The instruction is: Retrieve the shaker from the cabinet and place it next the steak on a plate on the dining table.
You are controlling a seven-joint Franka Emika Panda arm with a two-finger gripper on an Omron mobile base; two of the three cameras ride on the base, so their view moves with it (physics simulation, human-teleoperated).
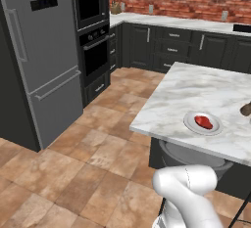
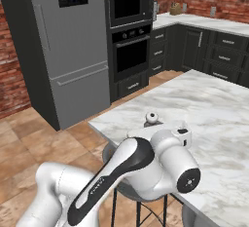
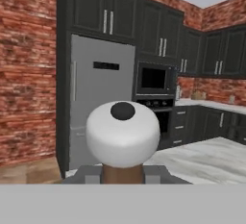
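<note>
Glossy white arm [image 2: 160,165], black joint band, grey lettering.

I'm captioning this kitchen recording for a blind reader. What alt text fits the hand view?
A small brown wooden shaker with a white rounded top sits close up, gripped in the claw, above the edge of the white-grey veined marble dining table. Beyond it stand a tall grey refrigerator, a black built-in oven and dark black wall cabinets with long silver handles against red brick.

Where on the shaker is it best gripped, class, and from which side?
On the shaker, grip the slim brown body just below the white top, from the side. The narrow body fits between fingers; the wider rounded top would likely slip. The hand is shut there.
</note>
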